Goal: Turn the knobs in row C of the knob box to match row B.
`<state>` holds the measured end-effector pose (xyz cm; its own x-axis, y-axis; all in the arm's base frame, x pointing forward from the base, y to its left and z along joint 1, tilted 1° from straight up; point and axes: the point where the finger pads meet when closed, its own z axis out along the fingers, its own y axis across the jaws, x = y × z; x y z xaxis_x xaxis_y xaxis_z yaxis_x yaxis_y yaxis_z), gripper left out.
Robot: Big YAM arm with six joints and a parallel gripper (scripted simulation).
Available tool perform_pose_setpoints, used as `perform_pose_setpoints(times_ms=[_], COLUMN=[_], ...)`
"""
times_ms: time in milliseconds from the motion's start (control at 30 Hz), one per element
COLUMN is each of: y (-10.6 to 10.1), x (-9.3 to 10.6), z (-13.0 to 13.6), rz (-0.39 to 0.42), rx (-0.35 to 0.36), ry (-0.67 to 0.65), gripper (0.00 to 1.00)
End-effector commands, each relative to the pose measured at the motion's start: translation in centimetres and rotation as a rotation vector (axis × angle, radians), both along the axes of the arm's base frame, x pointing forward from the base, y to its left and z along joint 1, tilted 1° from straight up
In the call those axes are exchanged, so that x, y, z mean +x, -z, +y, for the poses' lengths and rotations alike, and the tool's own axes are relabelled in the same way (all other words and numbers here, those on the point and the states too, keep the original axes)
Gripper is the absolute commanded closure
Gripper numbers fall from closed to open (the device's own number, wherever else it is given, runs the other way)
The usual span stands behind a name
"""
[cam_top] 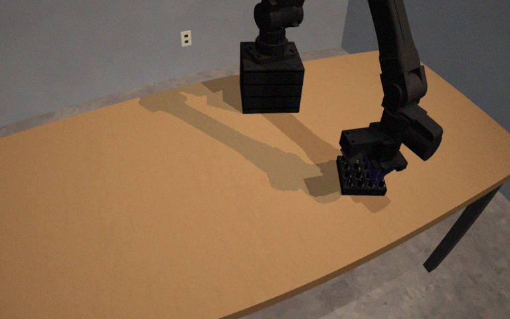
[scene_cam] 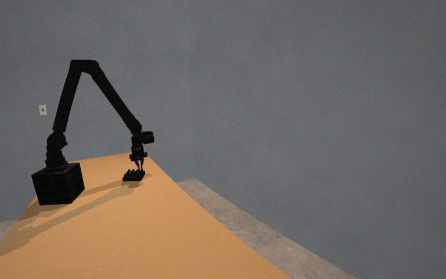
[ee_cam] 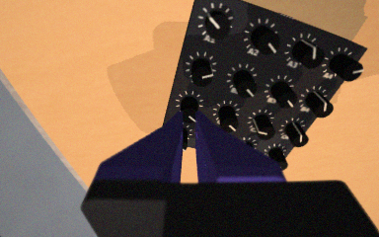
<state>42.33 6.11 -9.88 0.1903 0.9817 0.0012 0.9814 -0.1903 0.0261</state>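
Wooden table [cam_top: 169, 207] [scene_cam: 147, 230] [ee_cam: 59, 49], top view: plain, orange-brown surface. A black mounting block [cam_top: 271, 92] [scene_cam: 52, 192] stands near the far long edge. The knob box [cam_top: 363, 191] [scene_cam: 130, 179] [ee_cam: 239, 18] lies flat between the far and near long edges, towards the right-hand end. Shadows extend from the box towards the far edge.

pincer fingers [cam_top: 376, 175] [scene_cam: 142, 164]: dark blue | knob box [cam_top: 363, 191] [scene_cam: 132, 178] [ee_cam: 237, 12]: black | tabletop [cam_top: 150, 210] [scene_cam: 137, 236] [ee_cam: 59, 44]: plain orange-tan

In the wrist view the fingers of the gripper [cam_top: 377, 173] [scene_cam: 139, 164] [ee_cam: 189, 148] cover most of the front row of the knob box [cam_top: 363, 191] [scene_cam: 132, 178] [ee_cam: 237, 54], whose printed names are too small for reading in the top and exterior views, and the top view cuts off the upper arm [cam_top: 392, 41] [scene_cam: 113, 95] [ee_cam: 222, 209].
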Motion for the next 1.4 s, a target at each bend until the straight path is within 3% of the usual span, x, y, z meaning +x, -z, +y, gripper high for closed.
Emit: perform_pose_setpoints(times_ms=[0, 633, 1033, 1367], y=[0.44, 0.43, 0.42, 0.34], x=[0.76, 0.77, 0.8, 0.99], z=[-0.35, -0.35, -0.34, -0.32], rz=[-0.007, -0.007, -0.007, -0.01], rx=[-0.002, -0.004, -0.01, -0.018], ry=[0.002, -0.071, -0.245, -0.499], gripper=[0.93, 0.93, 0.93, 0.93])
